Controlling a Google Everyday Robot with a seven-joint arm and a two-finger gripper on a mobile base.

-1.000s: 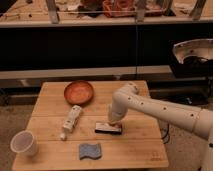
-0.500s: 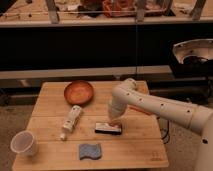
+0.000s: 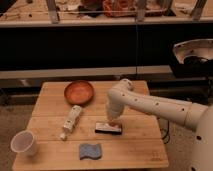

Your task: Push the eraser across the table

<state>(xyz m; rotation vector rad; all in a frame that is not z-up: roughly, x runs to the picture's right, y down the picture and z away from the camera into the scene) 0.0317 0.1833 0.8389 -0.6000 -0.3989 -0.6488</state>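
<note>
The table carries a bowl toward 12 o'clock. The eraser lies flat near the centre (a tube at its 9 o'clock). The gripper sits over the eraser's 1 o'clock corner; whether it is open or closed I cannot tell.

Setting: robot lab or test area.
Evidence: lone plank table on speckled floor, set with odd props: bowl, cup, sponge, tube. Long dark counter behind, cluttered on top. White robot arm, gripper low over the eraser's right end.
</note>
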